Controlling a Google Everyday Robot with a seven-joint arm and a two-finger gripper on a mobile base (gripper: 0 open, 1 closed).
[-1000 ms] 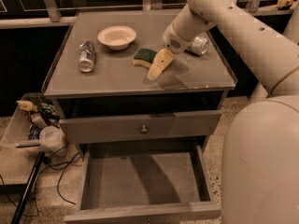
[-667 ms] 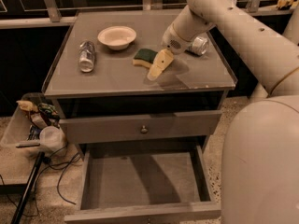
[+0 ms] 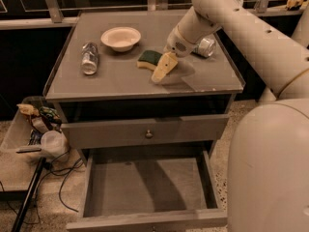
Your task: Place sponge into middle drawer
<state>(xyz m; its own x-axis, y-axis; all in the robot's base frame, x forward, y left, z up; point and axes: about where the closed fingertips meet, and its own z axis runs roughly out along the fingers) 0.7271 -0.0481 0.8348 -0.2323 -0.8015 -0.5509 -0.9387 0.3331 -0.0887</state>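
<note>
— Grey worktop (image 3: pixel 120 83) of a grey cabinet fills the top of the view, with a dark railing behind it. What sits on it?

— A pale shallow bowl (image 3: pixel 120 37) near the back, a silver can (image 3: pixel 90 58) lying on its side to the left of the bowl, and a second can (image 3: pixel 205 46) lying at the right, partly hidden behind the robot's arm (image 3: pixel 227 8).

— And the sponge (image 3: pixel 148 59)?

— It lies flat on the worktop, just right of centre, green layer up with the yellow foam showing along its front edge. It is nowhere near a drawer.

— Where is the gripper (image 3: pixel 161 70)?

— Low over the worktop, just to the right of the sponge and angled down towards the front left. It shows as a single pale yellow wedge; it is open, but I cannot tell from this angle whether it touches the sponge. It does not appear to be holding anything.

— The drawers?

— The upper drawer (image 3: pixel 106 133), with a round knob (image 3: pixel 148 134), is pushed in. Below it the middle drawer (image 3: pixel 145 187) is pulled well out, its flat grey floor bare.
</note>
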